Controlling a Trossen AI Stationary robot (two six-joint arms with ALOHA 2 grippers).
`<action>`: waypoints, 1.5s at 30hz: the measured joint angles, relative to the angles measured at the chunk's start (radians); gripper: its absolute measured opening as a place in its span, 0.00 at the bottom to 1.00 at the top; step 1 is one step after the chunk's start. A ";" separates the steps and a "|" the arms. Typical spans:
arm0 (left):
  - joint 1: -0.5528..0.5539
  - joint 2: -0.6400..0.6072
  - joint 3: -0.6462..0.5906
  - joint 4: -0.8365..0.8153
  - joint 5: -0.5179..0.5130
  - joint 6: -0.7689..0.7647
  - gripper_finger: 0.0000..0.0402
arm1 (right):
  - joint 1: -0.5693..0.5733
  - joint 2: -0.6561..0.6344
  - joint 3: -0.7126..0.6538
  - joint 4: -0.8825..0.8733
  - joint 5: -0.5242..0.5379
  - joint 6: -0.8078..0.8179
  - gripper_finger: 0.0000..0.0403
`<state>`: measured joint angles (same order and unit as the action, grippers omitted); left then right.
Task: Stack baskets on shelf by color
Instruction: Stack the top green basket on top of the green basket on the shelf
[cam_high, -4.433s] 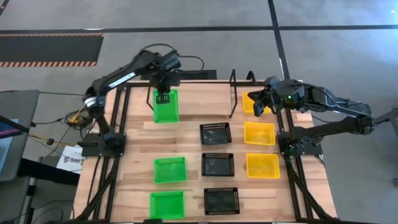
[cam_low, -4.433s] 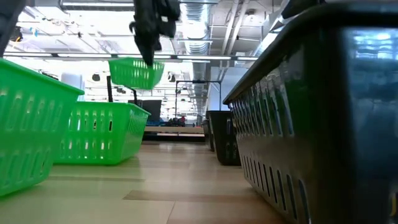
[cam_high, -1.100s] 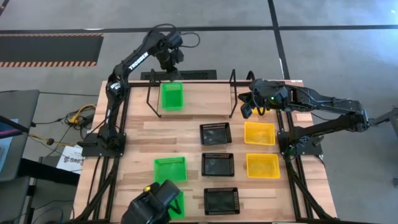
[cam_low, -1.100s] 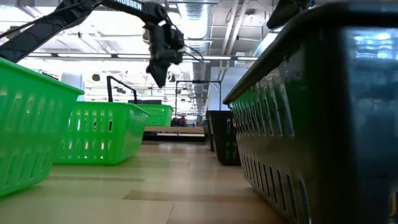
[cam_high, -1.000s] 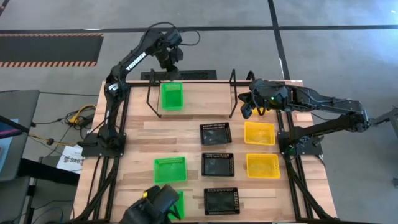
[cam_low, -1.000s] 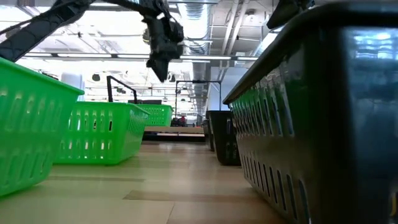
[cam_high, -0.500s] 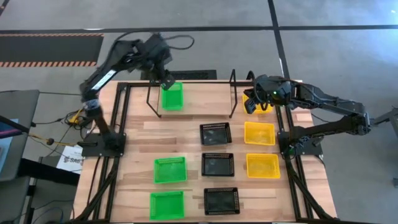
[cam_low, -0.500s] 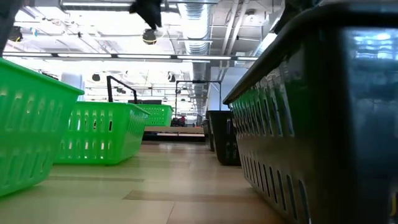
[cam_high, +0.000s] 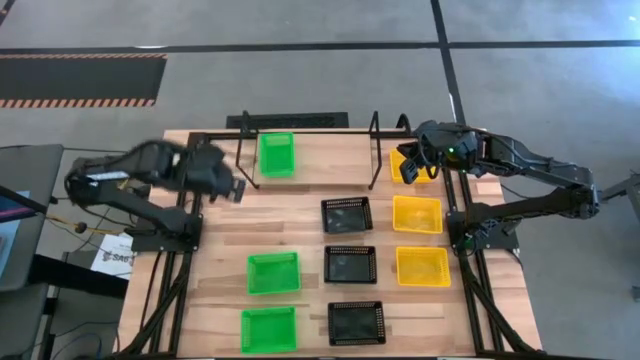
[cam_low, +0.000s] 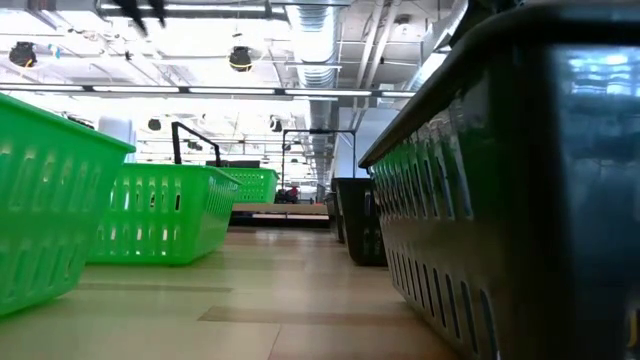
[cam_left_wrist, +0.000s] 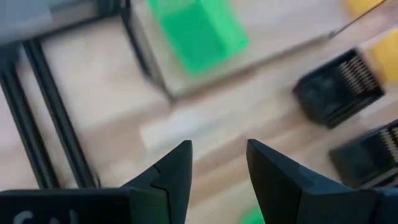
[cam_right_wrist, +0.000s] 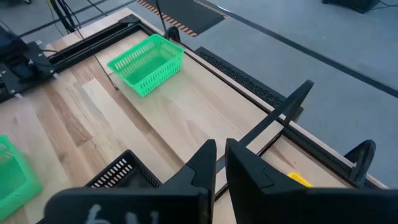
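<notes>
One green basket (cam_high: 277, 154) stands on the left end of the shelf (cam_high: 325, 160); the right wrist view also shows this basket (cam_right_wrist: 147, 62). My left gripper (cam_high: 233, 187) hangs open over the table's left side, apart from it, with nothing between its fingers (cam_left_wrist: 180, 168). At the shelf's right end my right gripper (cam_high: 415, 165) is above the yellow basket (cam_high: 402, 165), its fingers closed to a narrow slit (cam_right_wrist: 219, 149). Two green baskets (cam_high: 274, 272), three black baskets (cam_high: 347, 214) and three yellow baskets (cam_high: 417, 214) rest on the tabletop. My right gripper comes level from the table's right side high above the yellow basket (cam_high: 405, 170), which sits beside the shelf's right end. Its fingers touch nothing. Only a sliver of yellow (cam_right_wrist: 298, 179) shows beside one finger.
The shelf's black wire legs (cam_high: 374, 150) rise on both sides of its bare middle (cam_right_wrist: 205, 106). Black frame rails (cam_high: 190, 200) run along the table's left and right edges. In the low view a black basket (cam_low: 520, 180) and a green one (cam_low: 40, 200) stand close.
My left gripper has drawn away from the green basket on the shelf, swinging toward the table's left and near edges and out of the low view. The green basket stays on the shelf. My right gripper has barely moved and still partly covers the yellow basket.
</notes>
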<state>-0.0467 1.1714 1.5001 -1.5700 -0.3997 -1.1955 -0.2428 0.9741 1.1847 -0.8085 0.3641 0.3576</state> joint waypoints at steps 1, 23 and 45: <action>-0.038 -0.021 -0.059 -0.001 0.013 -0.072 0.35 | 0.000 0.000 0.000 0.000 0.000 0.000 0.15; -0.513 0.070 -0.456 0.355 0.295 -0.671 0.35 | 0.001 0.010 0.000 0.001 -0.029 0.088 0.15; -0.580 0.387 -0.456 0.635 0.258 -1.126 0.35 | 0.001 0.010 0.000 0.001 -0.054 -0.012 0.15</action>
<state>-0.6271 1.5579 1.0439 -0.9354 -0.1421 -2.3215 -0.2420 0.9836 1.1847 -0.8074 0.3103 0.3455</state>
